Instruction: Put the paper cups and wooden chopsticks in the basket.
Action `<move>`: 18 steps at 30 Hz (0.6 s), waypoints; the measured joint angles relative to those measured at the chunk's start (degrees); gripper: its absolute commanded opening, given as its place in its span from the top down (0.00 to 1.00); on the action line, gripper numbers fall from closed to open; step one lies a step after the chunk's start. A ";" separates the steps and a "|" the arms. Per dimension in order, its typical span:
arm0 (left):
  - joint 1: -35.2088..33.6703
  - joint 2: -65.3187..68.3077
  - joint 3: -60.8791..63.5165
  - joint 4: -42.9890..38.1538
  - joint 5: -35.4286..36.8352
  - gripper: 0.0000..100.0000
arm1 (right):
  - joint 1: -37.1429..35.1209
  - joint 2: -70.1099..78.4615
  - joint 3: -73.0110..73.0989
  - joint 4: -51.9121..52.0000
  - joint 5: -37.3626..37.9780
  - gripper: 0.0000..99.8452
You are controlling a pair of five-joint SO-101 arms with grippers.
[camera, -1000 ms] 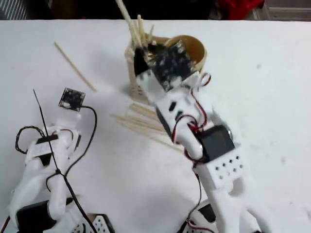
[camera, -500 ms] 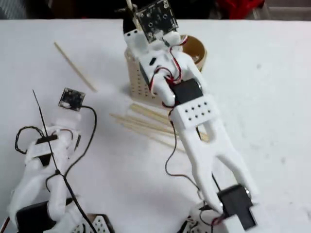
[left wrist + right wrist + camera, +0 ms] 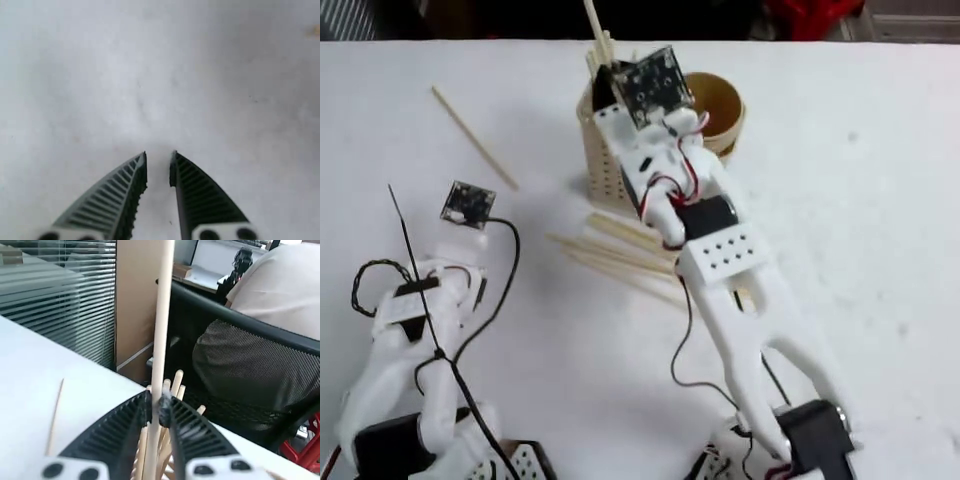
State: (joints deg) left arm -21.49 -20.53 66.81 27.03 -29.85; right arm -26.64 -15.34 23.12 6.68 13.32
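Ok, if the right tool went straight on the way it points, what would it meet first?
The right tool, shut on one upright chopstick, would most likely meet the chopsticks standing in the basket, just past its tips. Depth is unclear.

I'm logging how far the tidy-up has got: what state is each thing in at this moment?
Right tool: shut on held chopstick, upright above the basket.
Left tool: slightly open, empty.
The basket: upright, standing chopsticks inside.
Paper cup: mouth up; in or beside the basket, cannot tell.
Chopstick pile: flat on the table.
Single chopstick: flat on the table, apart.
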 measured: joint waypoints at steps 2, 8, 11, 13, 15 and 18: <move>0.00 0.00 0.00 0.00 0.00 0.90 | -0.09 -2.02 2.37 0.00 -0.09 0.82; 0.00 0.00 0.00 0.00 0.00 0.90 | 0.00 -9.93 6.86 0.62 -0.26 0.87; 0.00 0.00 0.00 0.00 0.00 0.90 | -0.09 -14.77 7.38 7.12 -0.26 0.91; 0.00 0.00 0.00 0.00 0.00 0.90 | 0.00 -18.37 7.38 14.33 -0.26 0.91; 0.00 0.00 0.00 0.00 0.00 0.90 | 0.00 -21.98 7.30 22.59 -0.26 0.90; 0.00 0.00 0.00 0.00 0.00 0.90 | -0.18 -26.02 6.15 35.60 1.58 0.90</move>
State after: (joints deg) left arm -21.49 -20.53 66.81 27.03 -29.85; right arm -26.81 -41.36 29.27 42.29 14.90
